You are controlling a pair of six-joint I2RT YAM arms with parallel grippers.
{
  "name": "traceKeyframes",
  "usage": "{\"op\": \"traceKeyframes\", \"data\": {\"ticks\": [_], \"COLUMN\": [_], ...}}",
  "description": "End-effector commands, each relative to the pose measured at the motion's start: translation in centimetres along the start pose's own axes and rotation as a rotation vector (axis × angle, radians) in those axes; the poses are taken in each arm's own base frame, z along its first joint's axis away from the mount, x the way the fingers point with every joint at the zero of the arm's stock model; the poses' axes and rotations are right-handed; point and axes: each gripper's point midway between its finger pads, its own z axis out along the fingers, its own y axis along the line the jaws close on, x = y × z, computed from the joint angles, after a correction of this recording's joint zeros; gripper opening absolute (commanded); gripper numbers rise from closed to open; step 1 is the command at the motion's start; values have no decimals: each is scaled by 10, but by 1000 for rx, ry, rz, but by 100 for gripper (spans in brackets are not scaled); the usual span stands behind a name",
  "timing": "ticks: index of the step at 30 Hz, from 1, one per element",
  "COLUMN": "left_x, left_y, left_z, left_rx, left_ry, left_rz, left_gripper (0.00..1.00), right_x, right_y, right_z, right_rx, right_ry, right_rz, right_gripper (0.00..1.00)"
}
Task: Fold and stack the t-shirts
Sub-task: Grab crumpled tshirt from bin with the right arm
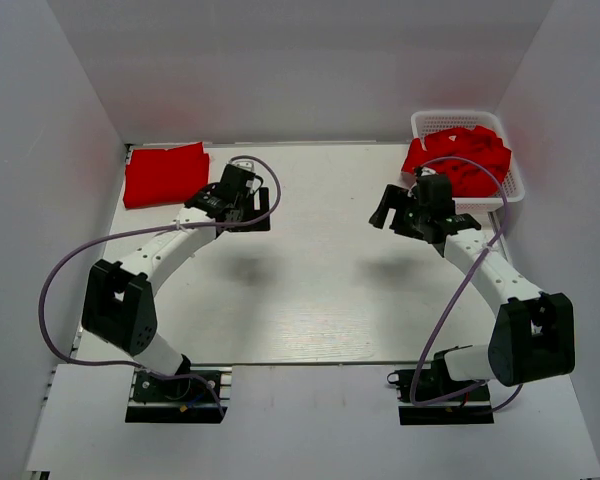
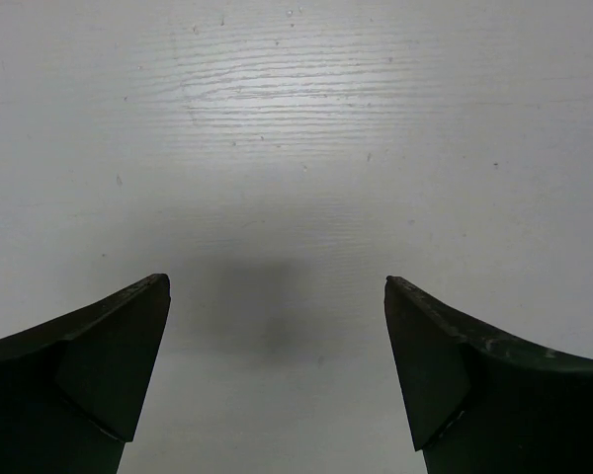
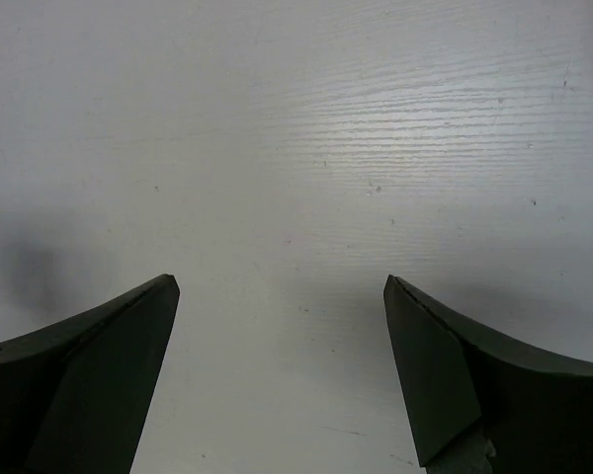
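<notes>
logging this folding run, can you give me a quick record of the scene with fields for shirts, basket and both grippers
folded t-shirt: red, lying flat at the far left corner of the table; number of layers cannot be told
crumpled t-shirts: red, heaped in the basket, unfolded
basket: white mesh, far right corner
left gripper: open, empty, over bare table near the folded t-shirt
right gripper: open, empty, over bare table in front of the basket

Bright, even overhead light; soft shadows; sharp focus.
</notes>
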Motion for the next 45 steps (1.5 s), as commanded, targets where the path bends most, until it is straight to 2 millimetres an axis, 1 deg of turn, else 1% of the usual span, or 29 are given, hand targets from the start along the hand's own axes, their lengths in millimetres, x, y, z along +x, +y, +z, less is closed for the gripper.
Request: {"op": "traceKeyframes", "data": {"ticks": [1,8,11,12,13,14,15,16,17,18,19,20,21,22,23,24,25,26,28,29,30,31,32,33,34,35,39,43,45], "left_x": [-16,-19,-18,-18,-18,-18,-15,-17,-17,-17,-17,-20,-20,-19,-14,-18,-15,-15,-15,-18,-18,-16,-20,-21,-17,-20,-20,-19,-18], "left_y": [2,12,10,10,10,10,11,10,10,11,11,10,10,14,13,12,11,11,11,10,7,7,6,5,4,3,-2,-5,-6], "left_z": [-22,-25,-25,-25,-25,-25,-23,-23,-23,-23,-23,-25,-25,-21,-17,-19,-16,-16,-16,-15,-14,-10,-12,-9,-3,-6,7,15,15], "left_rx": [8,-31,-21,-21,-21,-21,-24,-21,-21,-21,-21,-18,-18,-29,-26,-23,-16,-16,-16,-13,-2,-5,-3,-3,-1,1,5,8,19], "left_ry": [-90,-104,-100,-100,-100,-100,-92,-100,-100,-100,-100,-108,-109,-100,-76,-84,-73,-73,-73,-82,-77,-67,-75,-73,-53,-57,-33,-15,-11], "left_rz": [-7,-15,-15,-15,-15,-15,-13,-15,-15,-6,-6,-8,-8,-13,-8,1,3,3,3,1,11,13,11,12,16,15,29,32,32], "left_gripper": [100,100,100,100,100,100,100,100,100,100,100,100,100,100,100,100,100,100,100,100,100,100,100,100,100,100,100,100,100], "right_x": [-20,-36,-41,-51,-54,-64,-83,-87,-113,-126,-131,-155,-166,-172,-196,-205,-206,-203,-250,-252,-260,-256,-267,-267,-261,-268,-271,-263,-257], "right_y": [9,24,20,18,14,4,5,-5,-16,-20,-29,-33,-47,-60,-64,-84,-92,-125,-114,-132,-150,-160,-176,-179,-198,-203,-224,-223,-224], "right_z": [-5,-5,-3,-2,-2,-3,-2,-3,-11,-3,-3,-12,1,1,-5,16,21,47,34,58,59,65,68,70,73,72,79,101,106], "right_rx": [-31,-83,-57,-34,2,61,84,137,236,275,318,363,435,486,506,561,574,633,580,593,600,608,610,601,631,617,588,498,479], "right_ry": [-76,-94,-99,-120,-124,-158,-191,-190,-267,-280,-276,-327,-318,-312,-349,-321,-284,-209,-260,-244,-257,-247,-293,-304,-307,-336,-320,-275,-260], "right_rz": [1,1,-12,-23,-34,-36,-40,-36,-32,-27,-21,-4,18,25,42,62,51,67,77,88,101,92,112,114,111,113,90,56,68], "right_gripper": [90,90,90,90,90,90,90,90,90,90,90,90,90,90,90,90,90,90,90,90,90,90,90,90,90,90,90,90,86]}}
